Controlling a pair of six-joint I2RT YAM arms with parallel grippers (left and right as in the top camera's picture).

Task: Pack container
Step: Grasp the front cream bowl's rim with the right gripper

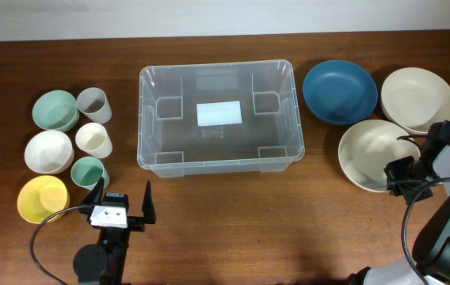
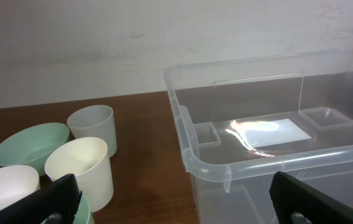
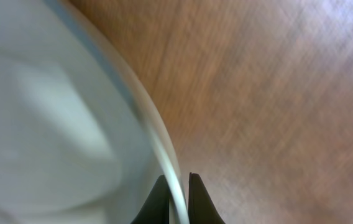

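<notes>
The clear plastic container (image 1: 297, 119) stands empty at the table's middle, with a white label on its base; its near corner also shows in the left wrist view (image 2: 257, 167). My left gripper (image 1: 123, 198) is open and empty at the front left, raised well over the table in front of the container's left corner (image 2: 176, 202). My right gripper (image 1: 403, 176) is shut on the rim of a cream bowl (image 1: 371, 150) at the front right. In the right wrist view the two fingers (image 3: 176, 193) pinch the bowl's thin rim (image 3: 52, 112).
To the container's left stand a green bowl (image 1: 55, 109), grey cup (image 1: 93, 104), cream cup (image 1: 93, 139), white bowl (image 1: 48, 151), teal cup (image 1: 88, 171) and yellow bowl (image 1: 43, 198). On the right are a blue bowl (image 1: 340, 91) and another cream bowl (image 1: 417, 99).
</notes>
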